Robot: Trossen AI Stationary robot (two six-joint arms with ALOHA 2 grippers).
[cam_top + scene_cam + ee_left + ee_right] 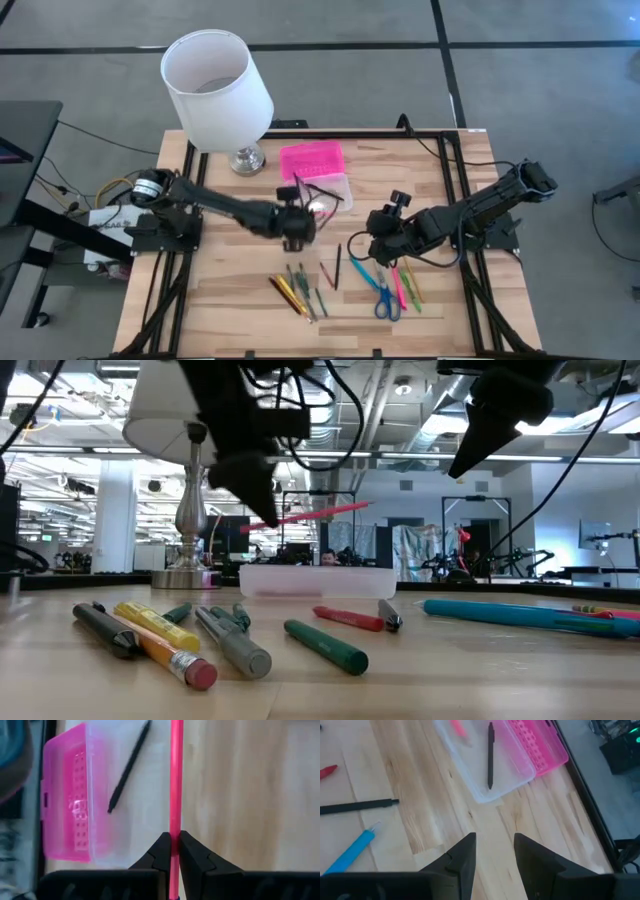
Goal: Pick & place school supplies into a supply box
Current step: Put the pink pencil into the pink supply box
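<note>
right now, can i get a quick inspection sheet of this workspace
surface: wooden table, bare between the items
job's things: supply box open, pink lid folded back, black pen inside; pencils and markers loose near the front; blue scissors and pens on the right
clutter: white lamp at the back left corner
grippers: left hand shut on pink pencil beside the box's clear base; right hand open, empty, above the table
cables: black wires looping in the air above the box
surroundings: grey floor, open room beyond the table
</note>
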